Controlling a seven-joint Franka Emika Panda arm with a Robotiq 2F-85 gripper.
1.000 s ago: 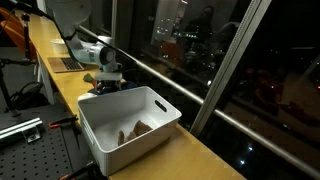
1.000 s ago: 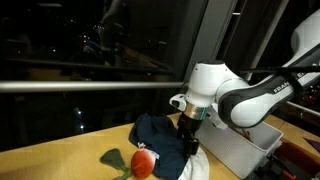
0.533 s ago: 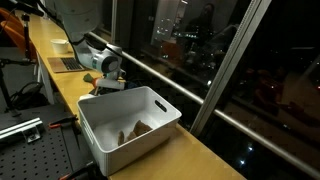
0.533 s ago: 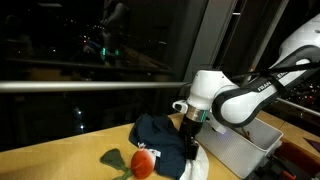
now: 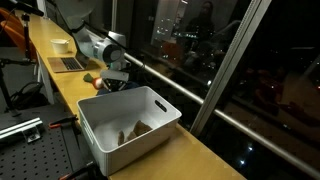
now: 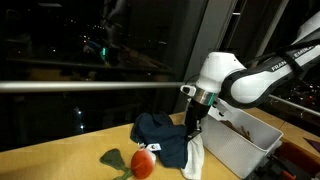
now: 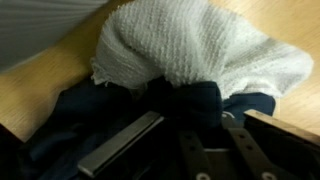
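1. The gripper (image 6: pixel 193 127) is seen just beside the white bin (image 6: pixel 243 148), at its long side, pointing down over the wooden counter (image 6: pixel 60 158).
2. In the wrist view the jaws are partly closed, and a fold of the dark blue cloth (image 7: pixel 185 100) is bunched and pinched between the fingers (image 7: pixel 125 145).
3. The dark blue cloth (image 6: pixel 160 135) is spread on the counter beside the bin, outside it and drawn up to a peak at the gripper.
4. A white towel (image 6: pixel 193 157) is found under the cloth's edge, on the side nearest the bin. In the wrist view it (image 7: pixel 200 50) lies just beyond the pinched fold.
5. A red toy fruit (image 6: pixel 143 163) is set against the cloth, on the side away from the bin.
6. In an exterior view a laptop (image 5: pixel 66 63) is seen well beyond the bin (image 5: pixel 130 125), farther along the counter.
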